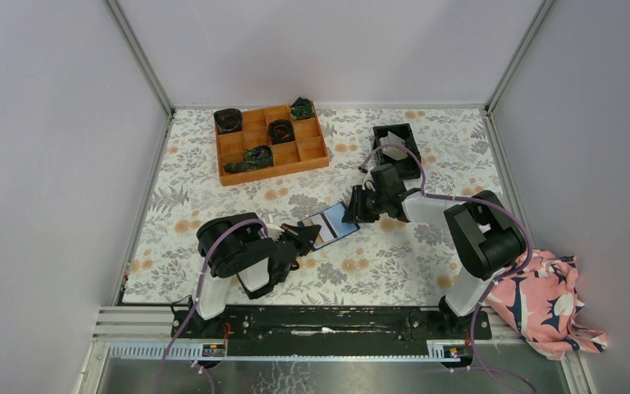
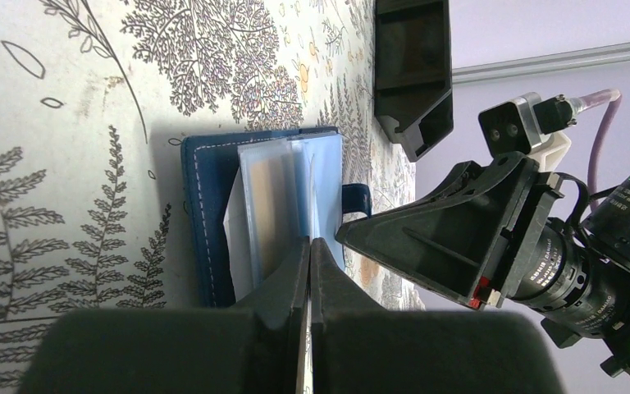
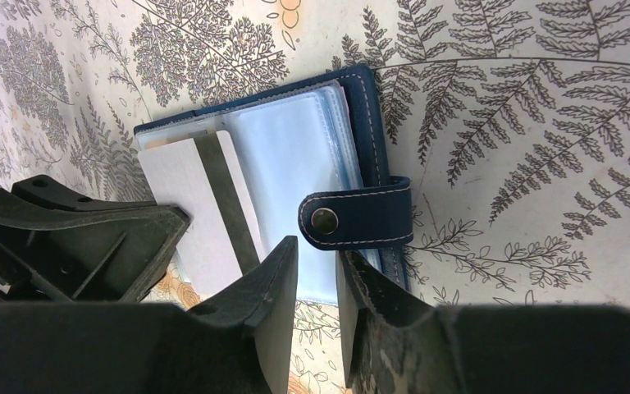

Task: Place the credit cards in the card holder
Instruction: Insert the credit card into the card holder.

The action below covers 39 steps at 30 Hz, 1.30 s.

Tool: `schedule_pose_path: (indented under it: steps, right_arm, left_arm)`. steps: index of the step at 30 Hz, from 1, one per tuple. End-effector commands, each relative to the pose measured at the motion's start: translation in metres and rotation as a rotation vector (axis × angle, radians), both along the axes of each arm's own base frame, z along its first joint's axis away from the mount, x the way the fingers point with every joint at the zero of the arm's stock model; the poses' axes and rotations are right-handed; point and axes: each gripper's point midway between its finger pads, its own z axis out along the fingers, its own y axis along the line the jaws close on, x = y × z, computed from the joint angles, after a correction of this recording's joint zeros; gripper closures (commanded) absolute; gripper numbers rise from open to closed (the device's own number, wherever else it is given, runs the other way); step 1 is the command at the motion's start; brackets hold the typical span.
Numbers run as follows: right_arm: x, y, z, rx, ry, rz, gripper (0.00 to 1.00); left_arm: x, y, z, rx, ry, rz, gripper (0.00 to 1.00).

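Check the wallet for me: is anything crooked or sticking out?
Yes. A grey card with a dark stripe sticks out past the edge of the open card holder, apparently not fully seated in a sleeve. Nothing looks spilled or damaged.

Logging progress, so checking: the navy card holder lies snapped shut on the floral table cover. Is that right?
No. The navy card holder lies open, not shut, on the floral table cover, with its snap tab undone. The right wrist view shows it.
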Motion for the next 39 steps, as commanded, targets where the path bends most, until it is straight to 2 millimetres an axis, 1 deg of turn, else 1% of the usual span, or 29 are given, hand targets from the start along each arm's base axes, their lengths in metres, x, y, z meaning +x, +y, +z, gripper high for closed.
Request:
schedule_pose_path:
  steps: [1, 7, 14, 20, 25, 27, 29, 39]
  right_arm:
    - [-0.001, 0.002, 0.003, -0.005, -0.016, 0.010, 0.69]
    - [-0.001, 0.003, 0.004, -0.001, -0.018, 0.012, 0.69]
    - [-0.001, 0.003, 0.004, 0.003, -0.015, 0.013, 0.69]
    - [0.000, 0.003, 0.002, 0.003, -0.016, 0.011, 0.69]
    - [-0.001, 0.003, 0.002, 0.002, -0.013, 0.012, 0.69]
    - [-0.002, 0.003, 0.001, 0.001, -0.012, 0.011, 0.69]
    - [-0.002, 0.002, 0.000, -0.001, -0.011, 0.011, 0.68]
    - [-0.003, 0.001, -0.003, -0.004, -0.004, 0.007, 0.68]
  left_arm:
    - [0.003, -0.003, 0.006, 0.002, -0.036, -0.002, 1.00]
    - [0.005, -0.004, 0.005, 0.009, -0.036, 0.003, 1.00]
    - [0.004, -0.006, -0.004, 0.023, -0.011, 0.000, 1.00]
    - [0.002, -0.007, -0.018, 0.057, 0.035, -0.012, 1.00]
    - [0.001, -0.008, -0.024, 0.068, 0.056, -0.018, 1.00]
    - [0.001, -0.010, -0.029, 0.088, 0.081, -0.020, 1.00]
    - [0.000, -0.009, -0.035, 0.111, 0.105, -0.019, 1.00]
    - [-0.009, -0.004, -0.050, 0.139, 0.176, -0.014, 1.00]
